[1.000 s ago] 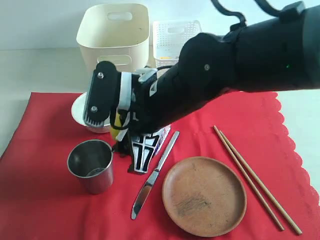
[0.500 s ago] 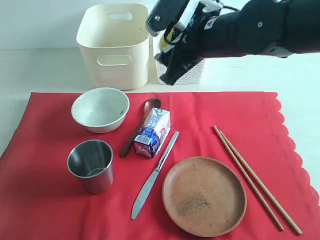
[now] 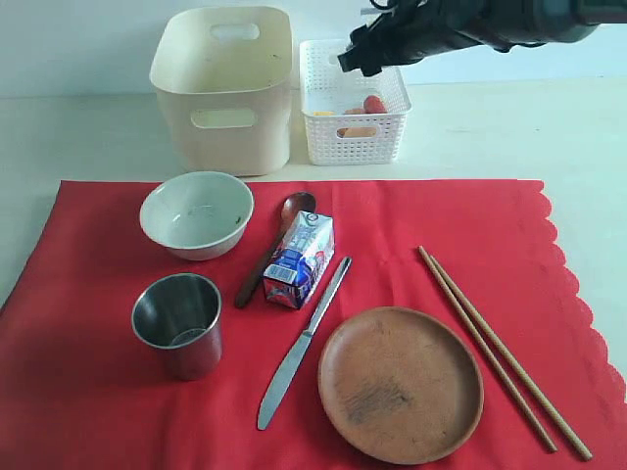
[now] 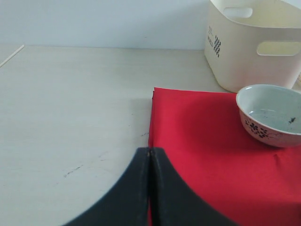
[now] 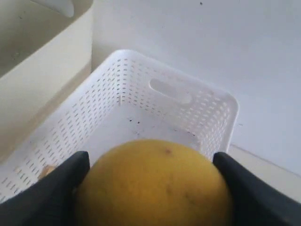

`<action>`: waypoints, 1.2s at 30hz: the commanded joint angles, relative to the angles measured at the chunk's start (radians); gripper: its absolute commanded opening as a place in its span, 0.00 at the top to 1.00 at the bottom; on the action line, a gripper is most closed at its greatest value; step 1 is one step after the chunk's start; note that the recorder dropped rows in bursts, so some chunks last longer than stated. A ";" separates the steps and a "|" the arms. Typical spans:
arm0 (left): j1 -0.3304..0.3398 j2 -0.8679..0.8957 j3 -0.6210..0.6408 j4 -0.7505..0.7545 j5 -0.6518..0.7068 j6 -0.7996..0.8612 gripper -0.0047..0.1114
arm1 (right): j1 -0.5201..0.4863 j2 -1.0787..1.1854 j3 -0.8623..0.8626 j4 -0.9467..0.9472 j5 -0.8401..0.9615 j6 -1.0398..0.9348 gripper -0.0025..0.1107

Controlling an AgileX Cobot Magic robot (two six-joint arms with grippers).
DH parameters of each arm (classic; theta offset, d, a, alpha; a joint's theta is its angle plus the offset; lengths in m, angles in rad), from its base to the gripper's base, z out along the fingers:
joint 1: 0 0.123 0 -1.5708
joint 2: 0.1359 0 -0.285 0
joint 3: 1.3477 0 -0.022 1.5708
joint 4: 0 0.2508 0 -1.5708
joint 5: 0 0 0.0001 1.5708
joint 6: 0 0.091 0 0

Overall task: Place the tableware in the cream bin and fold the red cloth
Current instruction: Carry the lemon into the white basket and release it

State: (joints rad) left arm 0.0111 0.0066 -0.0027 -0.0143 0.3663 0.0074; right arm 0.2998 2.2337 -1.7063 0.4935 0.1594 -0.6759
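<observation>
With the right gripper [image 5: 151,197] clamped wide round a yellow lemon [image 5: 153,172] above the white basket [image 3: 355,147] at the table's [image 3: 78,137] far edge, left gripper [image 4: 149,188] pinched shut on nothing beside the red cloth's [image 3: 88,392] left edge. Not yet binned: bowl [image 3: 196,213], steel cup [image 3: 178,323], spoon [image 3: 274,245], knife [image 3: 304,343], plate [image 3: 400,382], chopsticks [image 3: 500,352], all on the cloth before the cream bin [image 3: 223,88]. Likely to land in the basket and stay there if dropped from this height.

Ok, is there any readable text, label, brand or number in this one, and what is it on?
Nothing can be quoted.
Milk carton: blue and red print on its faces, too small and blurred to read.
Cream bin: dark dotted marking on its side wall in the left wrist view, no legible letters.
Bowl: dark pattern on the outside, which looks like decoration rather than text.
</observation>
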 commanded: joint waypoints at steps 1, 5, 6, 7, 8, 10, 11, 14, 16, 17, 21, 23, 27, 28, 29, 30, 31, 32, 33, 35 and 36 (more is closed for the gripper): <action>0.002 -0.007 0.003 0.004 -0.013 0.001 0.96 | -0.004 0.052 -0.036 0.004 -0.011 0.058 0.98; 0.002 -0.007 0.003 0.004 -0.013 0.001 0.96 | -0.004 0.065 -0.036 0.004 -0.027 0.058 0.85; 0.002 -0.007 0.003 0.004 -0.013 0.001 0.96 | -0.004 0.065 -0.036 0.005 -0.027 0.060 0.81; 0.002 -0.007 0.003 0.004 -0.013 0.001 0.96 | -0.004 0.065 -0.036 0.012 -0.027 0.060 0.76; 0.002 -0.007 0.003 0.004 -0.013 0.001 0.96 | -0.004 0.065 -0.036 0.026 -0.027 0.060 0.71; 0.002 -0.007 0.003 0.004 -0.013 0.001 0.96 | -0.004 0.065 -0.036 0.050 -0.037 0.060 0.62; 0.002 -0.007 0.003 0.004 -0.013 0.001 0.96 | -0.004 0.065 -0.036 0.052 -0.040 0.060 0.58; 0.002 -0.007 0.003 0.004 -0.013 0.001 0.96 | -0.004 0.065 -0.036 0.052 -0.033 0.060 0.47; 0.002 -0.007 0.003 0.004 -0.013 0.001 0.96 | -0.004 0.057 -0.036 0.054 -0.011 0.060 0.40; 0.002 -0.007 0.003 0.004 -0.013 0.001 0.96 | -0.006 0.052 -0.036 0.052 0.004 0.060 0.36; 0.002 -0.007 0.003 0.004 -0.013 0.001 0.96 | -0.013 0.022 -0.036 0.052 0.065 0.060 0.26; 0.002 -0.007 0.003 0.004 -0.013 0.001 0.96 | -0.015 0.000 -0.036 0.052 0.094 0.060 0.24; 0.002 -0.007 0.003 0.004 -0.013 0.001 0.96 | -0.015 -0.046 -0.036 0.050 0.142 0.060 0.22; 0.002 -0.007 0.003 0.004 -0.013 0.001 0.96 | -0.015 -0.059 -0.036 0.045 0.175 0.058 0.22; 0.002 -0.007 0.003 0.004 -0.013 0.001 0.96 | -0.015 -0.080 -0.036 0.024 0.218 0.058 0.23; 0.002 -0.007 0.003 0.004 -0.013 0.001 0.96 | -0.015 -0.095 -0.036 -0.011 0.261 0.058 0.24; 0.002 -0.007 0.003 0.004 -0.013 0.001 0.96 | -0.015 -0.112 -0.036 -0.048 0.296 0.058 0.26; 0.002 -0.007 0.003 0.004 -0.013 0.001 0.96 | -0.015 -0.130 -0.036 -0.081 0.329 0.066 0.30; 0.002 -0.007 0.003 0.004 -0.013 0.001 0.96 | -0.015 -0.144 -0.036 -0.110 0.355 0.082 0.33; 0.002 -0.007 0.003 0.004 -0.013 0.001 0.96 | -0.017 -0.178 -0.036 -0.187 0.418 0.144 0.46; 0.002 -0.007 0.003 0.004 -0.013 0.001 0.96 | -0.017 -0.191 -0.036 -0.215 0.442 0.169 0.52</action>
State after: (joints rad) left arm 0.0111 0.0066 -0.0027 -0.0125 0.3663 0.0074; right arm 0.2917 2.0890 -1.7329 0.3711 0.5261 -0.5719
